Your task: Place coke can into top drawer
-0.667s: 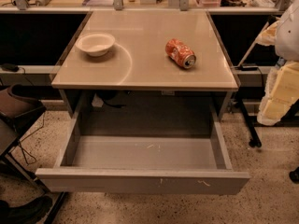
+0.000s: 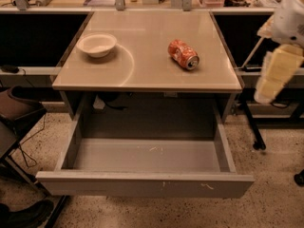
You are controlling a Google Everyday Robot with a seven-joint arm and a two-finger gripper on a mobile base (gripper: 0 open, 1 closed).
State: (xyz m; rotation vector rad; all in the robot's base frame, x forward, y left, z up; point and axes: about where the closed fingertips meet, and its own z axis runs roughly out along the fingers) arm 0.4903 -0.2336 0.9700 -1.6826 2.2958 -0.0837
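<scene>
So the coke can (image 2: 183,54) is lying on its side on the table (image 2: 152,25), a bit right of centre, silver top facing near-right. A white bowl (image 2: 97,44) sits well apart on the left. The top drawer (image 2: 142,184) is pulled wide open below the tabletop. The gripper (image 2: 270,82) hangs off the table's right edge, touching nothing; it's wide open.
</scene>
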